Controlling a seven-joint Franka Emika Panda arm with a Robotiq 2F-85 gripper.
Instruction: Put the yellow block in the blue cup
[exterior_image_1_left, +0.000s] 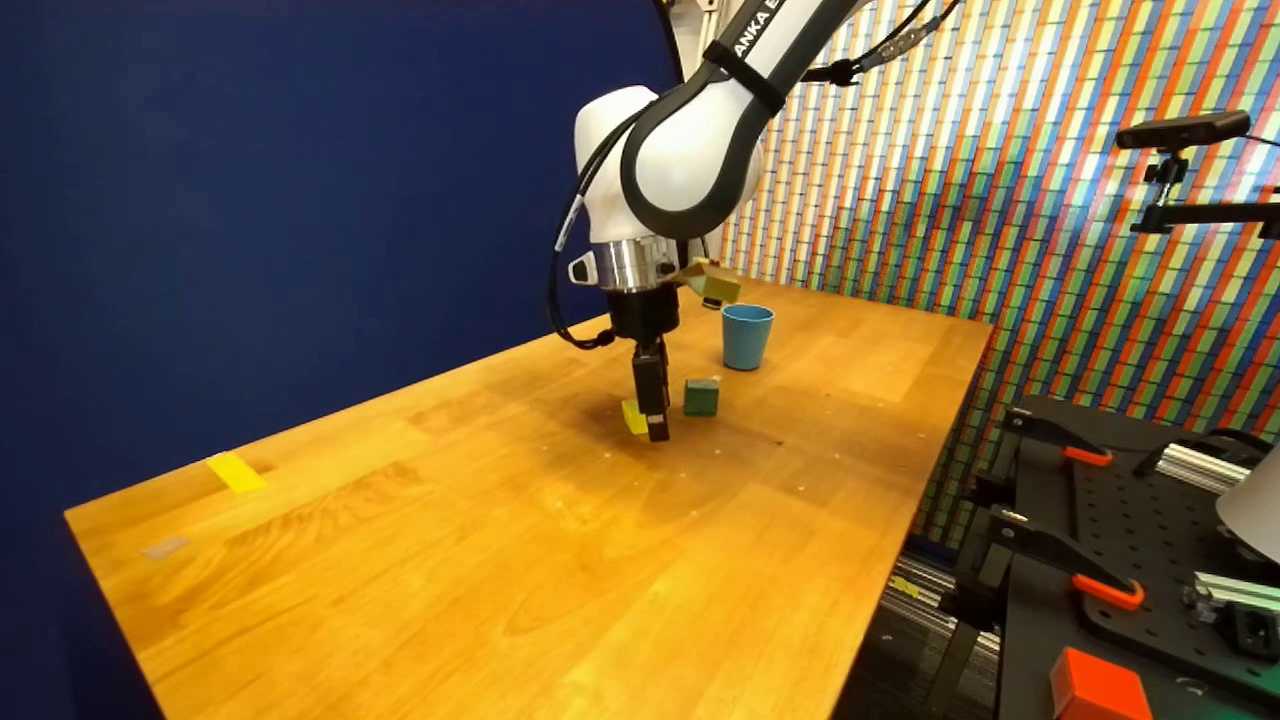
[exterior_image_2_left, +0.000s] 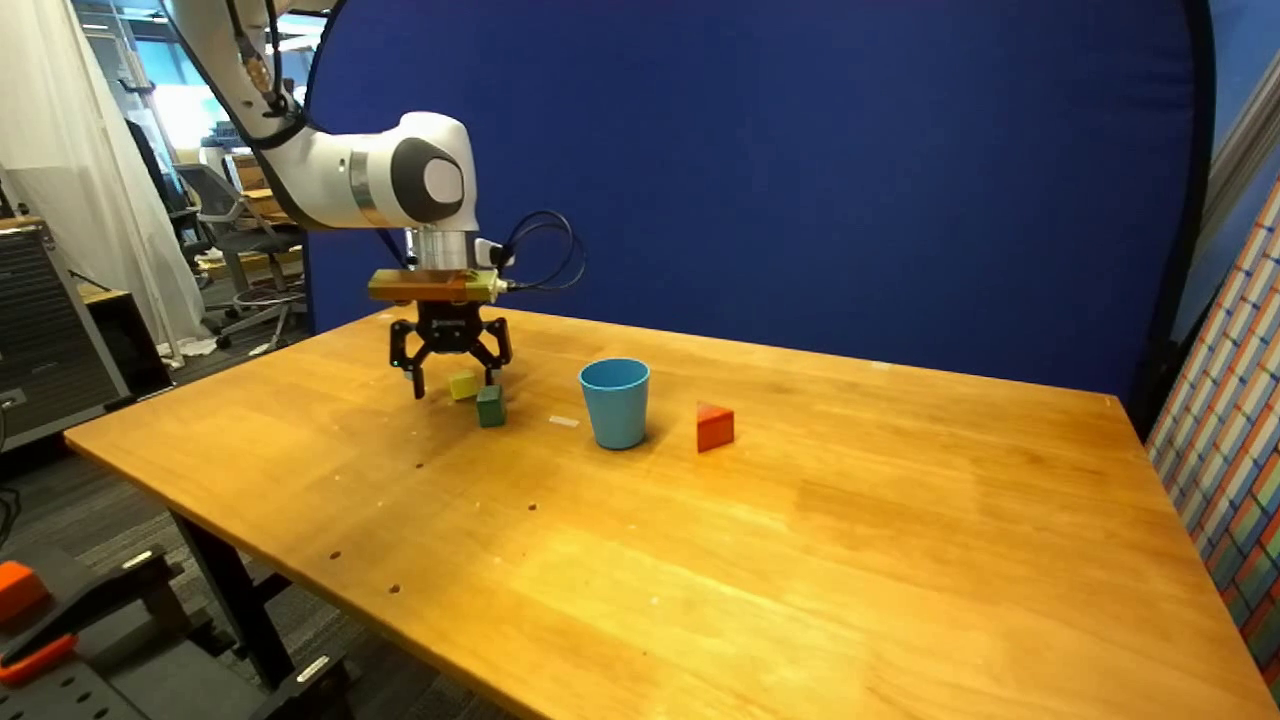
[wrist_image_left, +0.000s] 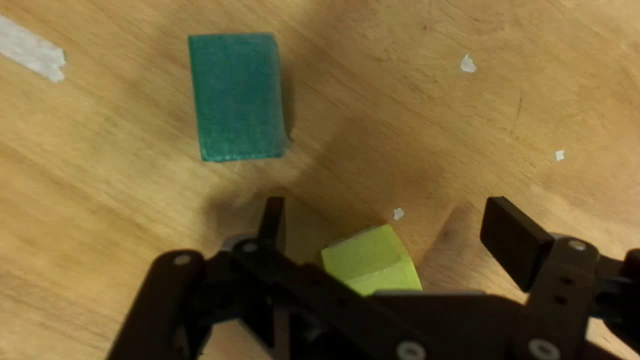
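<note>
The gripper (exterior_image_2_left: 454, 386) stands spread astride the yellow block (wrist_image_left: 372, 257), jaws to either side, presumably so closing will catch it. The block rests farther from the blue cup (exterior_image_2_left: 616, 408) than the green cube (exterior_image_2_left: 491, 407) does; the cup stands upright, ready for a drop. Pale flecks (wrist_image_left: 468, 64) dot the wooden table (exterior_image_2_left: 850, 570); in an exterior view a blue backdrop (exterior_image_2_left: 760, 180) rises behind the cup.

The white arm (exterior_image_2_left: 320, 180) angles downward, its pincer (exterior_image_2_left: 454, 383) pointing straight down, 2 fingers (wrist_image_left: 515, 242) spread wide apart
</note>
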